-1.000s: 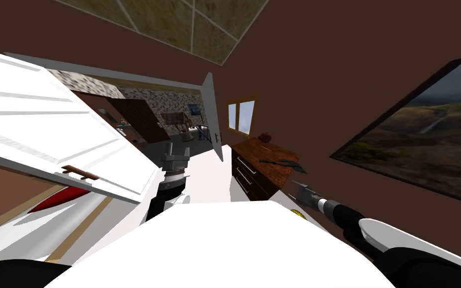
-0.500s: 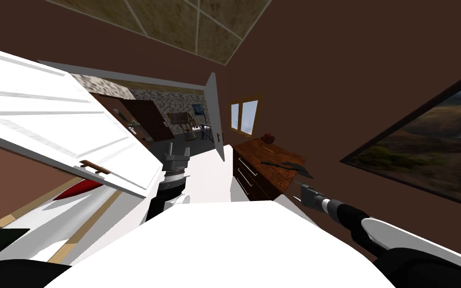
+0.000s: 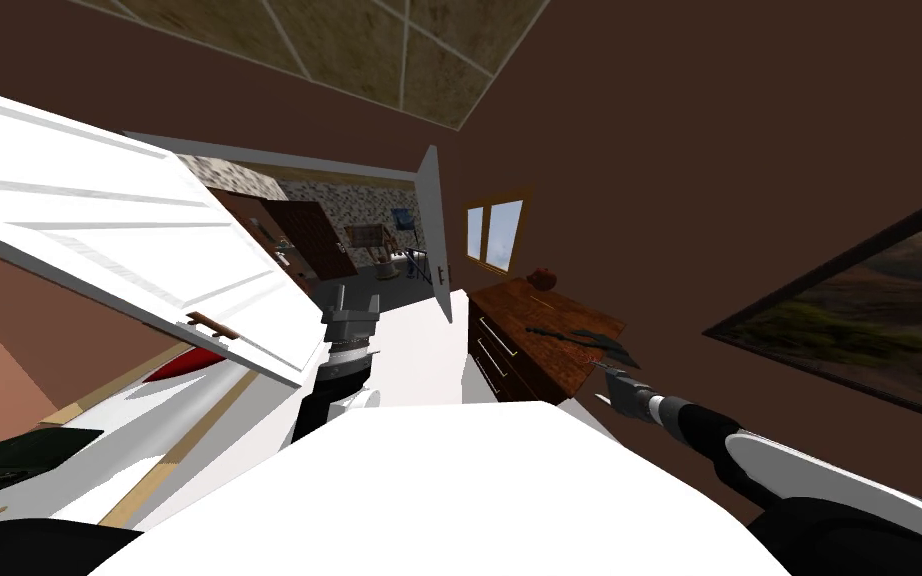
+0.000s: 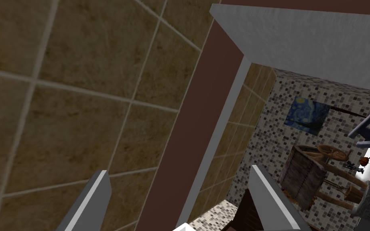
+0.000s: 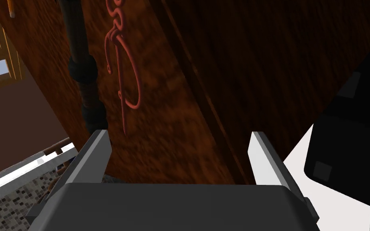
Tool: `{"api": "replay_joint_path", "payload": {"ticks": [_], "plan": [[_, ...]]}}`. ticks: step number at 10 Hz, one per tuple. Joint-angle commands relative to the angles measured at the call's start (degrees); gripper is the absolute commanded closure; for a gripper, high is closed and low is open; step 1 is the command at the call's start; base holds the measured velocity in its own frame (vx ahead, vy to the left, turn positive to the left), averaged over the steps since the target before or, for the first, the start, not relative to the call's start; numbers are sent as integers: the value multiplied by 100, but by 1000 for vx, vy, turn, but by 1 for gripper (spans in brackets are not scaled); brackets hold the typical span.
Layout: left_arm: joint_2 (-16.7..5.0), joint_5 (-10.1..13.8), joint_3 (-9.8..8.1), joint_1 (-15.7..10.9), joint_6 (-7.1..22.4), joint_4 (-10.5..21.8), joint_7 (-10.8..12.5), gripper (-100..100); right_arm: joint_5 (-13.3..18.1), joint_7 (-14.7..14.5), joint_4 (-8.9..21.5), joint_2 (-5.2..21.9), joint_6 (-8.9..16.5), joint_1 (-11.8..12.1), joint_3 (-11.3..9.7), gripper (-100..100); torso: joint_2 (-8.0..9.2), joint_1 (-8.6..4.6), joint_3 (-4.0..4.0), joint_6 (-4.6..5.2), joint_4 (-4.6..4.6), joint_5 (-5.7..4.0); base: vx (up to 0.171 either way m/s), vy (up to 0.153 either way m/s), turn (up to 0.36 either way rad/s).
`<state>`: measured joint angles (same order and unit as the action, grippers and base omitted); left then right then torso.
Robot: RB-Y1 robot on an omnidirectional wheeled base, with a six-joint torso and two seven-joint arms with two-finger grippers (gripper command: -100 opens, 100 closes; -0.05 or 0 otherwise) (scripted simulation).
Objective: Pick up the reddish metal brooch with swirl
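The right gripper (image 5: 178, 136), wide and empty, hovers at the dresser's (image 5: 172, 112) near corner, the brooch (image 5: 120, 93) ahead partly out of frame.

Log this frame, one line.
phase: pre-grasp | right gripper: open, short of brooch | brooch: flat on dresser top, beside dark rod | left gripper: open, empty

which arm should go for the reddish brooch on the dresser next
Right. The right gripper hovers open at the wooden dresser, with the reddish brooch lying just ahead of it. The left gripper, open, points upward, away from the dresser.
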<state>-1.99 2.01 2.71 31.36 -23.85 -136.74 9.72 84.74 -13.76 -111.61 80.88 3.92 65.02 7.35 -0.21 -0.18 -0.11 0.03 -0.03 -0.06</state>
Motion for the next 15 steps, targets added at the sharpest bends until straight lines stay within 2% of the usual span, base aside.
{"api": "replay_joint_path", "payload": {"ticks": [1, 3, 4, 5, 8, 9, 10, 11, 12, 14, 15], "plan": [[0, 0, 0, 0, 0, 0, 0, 0, 286, -34, 160, 223, 35, 0, -39, -100, 0, 0, 0, 0, 0, 0, 25, -53, 151], [0, 0, 0, 0, 0, 0, 0, 0, 337, -34, 160, 223, 35, 0, -39, -100, 1, 1, 1, 3, 0, -1, 14, -23, 25], [0, 0, 0, 0, 0, 0, 0, 0, 521, -57, 241, 369, 76, 21, -61, -100, 7, 11, 4, 5, 2, 1, 11, -6, 69], [0, 0, 0, 0, 0, 0, 0, 0, 521, -57, 241, 369, 76, 21, -61, -100, 6, 13, 4, 1, 2, 3, 9, -15, 50], [0, 0, 0, 0, 0, 0, 0, 0, 953, -116, 438, 715, 178, 77, -117, -100, 4, 7, 3, 1, 1, 1, 15, -31, 101], [0, 0, 0, 0, 0, 0, 0, 0, 906, -27, 397, 673, 176, 86, -104, -100, 1, 2, 1, 1, 0, 0, 11, -23, 29], [0, 0, 0, 0, 0, 0, 0, 0, 922, -29, 405, 686, 187, 87, -104, 0, 5, 8, 3, 5, 1, 0, 0, 0, 0], [0, 0, 0, 0, 0, 0, 0, 0, 958, -123, 473, 496, 267, 17, -291, -100, 9, 15, 6, 5, 3, 2, 37, -8, 130], [0, 0, 0, 0, 0, 0, 0, 0, 958, -123, 473, 496, 267, 17, -291, -100, 2, 15, 2, 3, 1, 2, 44, -12, 70], [0, 0, 0, 1, 0, 0, 0, 0, 997, -218, 543, 308, 349, -53, -478, -100, -5, 13, -3, 3, -1, 2, 44, -12, 88], [0, 0, 0, 1, 0, 0, 0, 0, 949, -205, 494, 332, 312, 11, -358, -100, -4, 15, -2, 3, -1, 1, 16, -4, 6]]}}
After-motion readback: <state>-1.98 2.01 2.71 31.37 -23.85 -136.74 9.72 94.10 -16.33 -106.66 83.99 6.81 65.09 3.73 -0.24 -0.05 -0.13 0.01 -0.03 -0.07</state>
